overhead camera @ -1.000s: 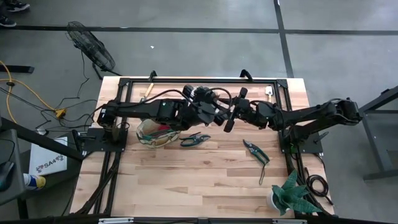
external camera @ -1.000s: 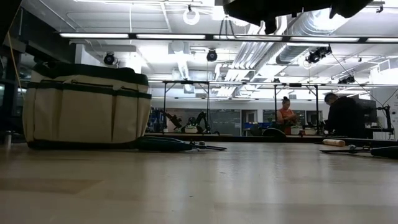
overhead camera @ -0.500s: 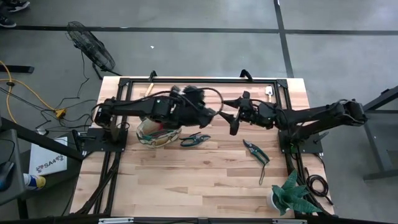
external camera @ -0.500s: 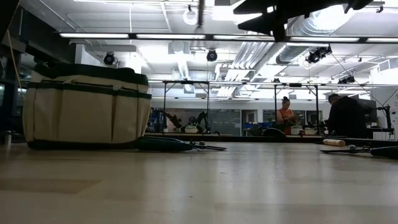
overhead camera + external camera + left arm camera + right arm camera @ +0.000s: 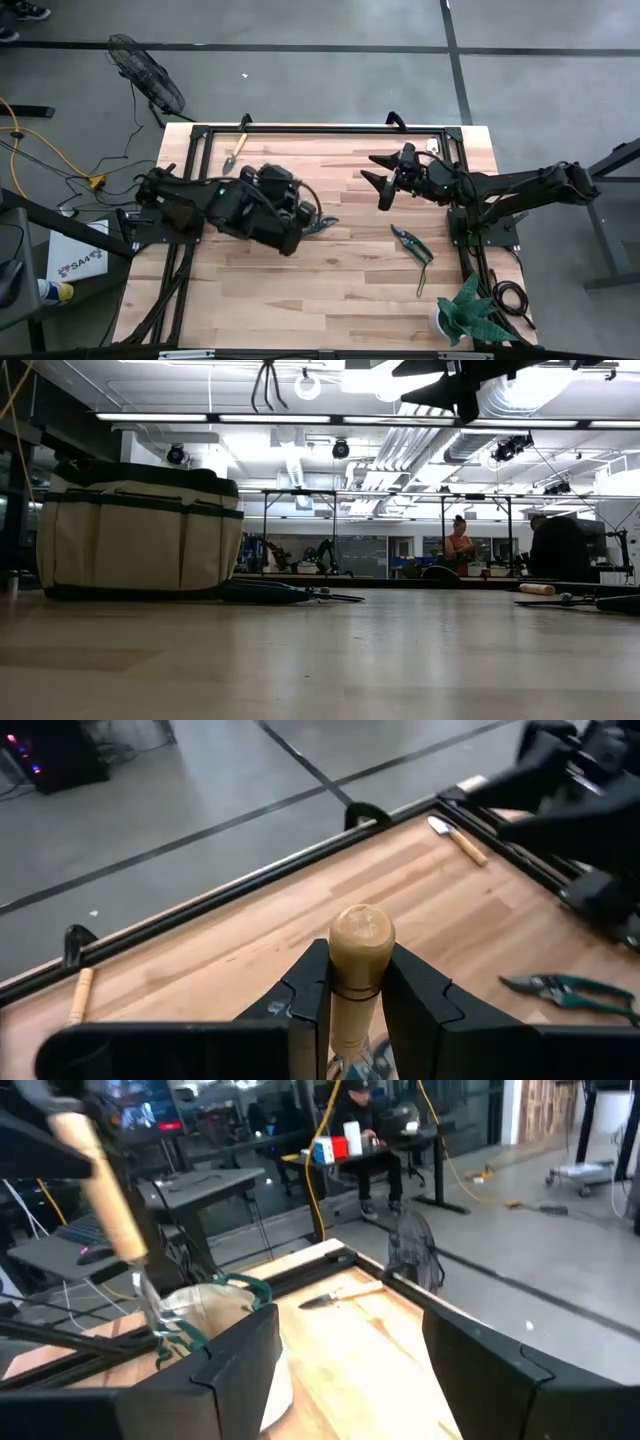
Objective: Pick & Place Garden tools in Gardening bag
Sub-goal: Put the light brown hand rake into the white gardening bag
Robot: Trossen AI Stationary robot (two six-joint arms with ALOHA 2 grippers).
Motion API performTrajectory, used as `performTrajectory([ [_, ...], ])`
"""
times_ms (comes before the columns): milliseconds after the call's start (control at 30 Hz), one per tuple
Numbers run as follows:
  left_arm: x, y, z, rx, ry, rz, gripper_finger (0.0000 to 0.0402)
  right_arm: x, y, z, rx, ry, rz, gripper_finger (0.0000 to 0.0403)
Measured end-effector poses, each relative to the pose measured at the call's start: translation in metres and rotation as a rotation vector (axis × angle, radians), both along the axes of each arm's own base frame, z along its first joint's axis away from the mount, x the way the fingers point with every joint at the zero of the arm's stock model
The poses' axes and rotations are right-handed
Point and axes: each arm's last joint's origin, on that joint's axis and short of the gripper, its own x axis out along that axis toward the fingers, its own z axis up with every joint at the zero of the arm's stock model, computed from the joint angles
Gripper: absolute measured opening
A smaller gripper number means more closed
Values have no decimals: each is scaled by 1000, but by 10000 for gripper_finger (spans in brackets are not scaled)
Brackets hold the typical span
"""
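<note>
Left tool (image 5: 355,995) clenched on wooden-handled hand rake, probably over bag (image 5: 138,530); right tool (image 5: 378,184) released, aloft.

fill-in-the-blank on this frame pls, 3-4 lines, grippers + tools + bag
1. The left gripper is shut on a tool with a ____ handle.
2. The right gripper hangs above the table with its fingers ____.
3. In the low view, the gardening bag stands ____ on the table.
4. Green-handled pruning shears lie on the table on the ____ arm's side.

Missing words: wooden; open; upright; right
</note>
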Motion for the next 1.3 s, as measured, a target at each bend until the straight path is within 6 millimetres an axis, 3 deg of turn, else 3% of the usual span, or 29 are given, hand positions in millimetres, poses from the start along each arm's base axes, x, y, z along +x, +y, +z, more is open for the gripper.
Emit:
performTrajectory([
  [167, -6, -21, -7, -29, -10, -44, 58, 0, 0, -4, 62, 12, -6, 240],
  [367, -9, -48, -48, -124, -3, -6, 58, -1, 0, -8, 80, 46, -7, 240],
  [633, -20, -67, -100, -327, -118, 224, 58, 0, 3, -10, 79, 80, 105, 240],
  [867, -19, -60, -119, -420, -48, 341, 58, 0, 6, -13, 86, 113, 217, 240],
  [1300, -18, -17, -98, -489, 6, 380, 58, 0, 8, -15, 77, 138, 284, 240],
])
